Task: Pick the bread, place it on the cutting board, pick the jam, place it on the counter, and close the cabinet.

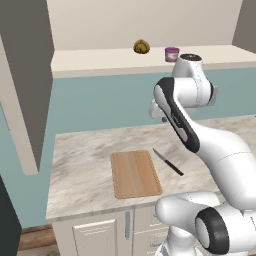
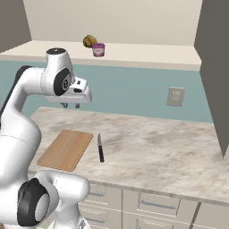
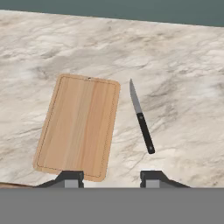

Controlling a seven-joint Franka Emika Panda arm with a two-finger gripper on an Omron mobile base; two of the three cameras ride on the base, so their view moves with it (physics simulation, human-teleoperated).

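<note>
Our gripper point(image 3: 111, 178) at the bottom of the hand view: fingertips point(image 3: 70, 178) spread apart, nothing between them, released. Just past them, centre-left of frame, the cutting board point(image 3: 78, 126) lies flat and bare on the counter point(image 3: 183, 65), a knife point(image 3: 141, 117) beside it to the right, not touching. Farther back, top centre of the left base view, the bread point(image 1: 141, 47) and jam point(image 1: 171, 54) sit near each other on the shelf of the cabinet point(image 1: 100, 61), door point(image 1: 25, 80) open at upper left.
</note>
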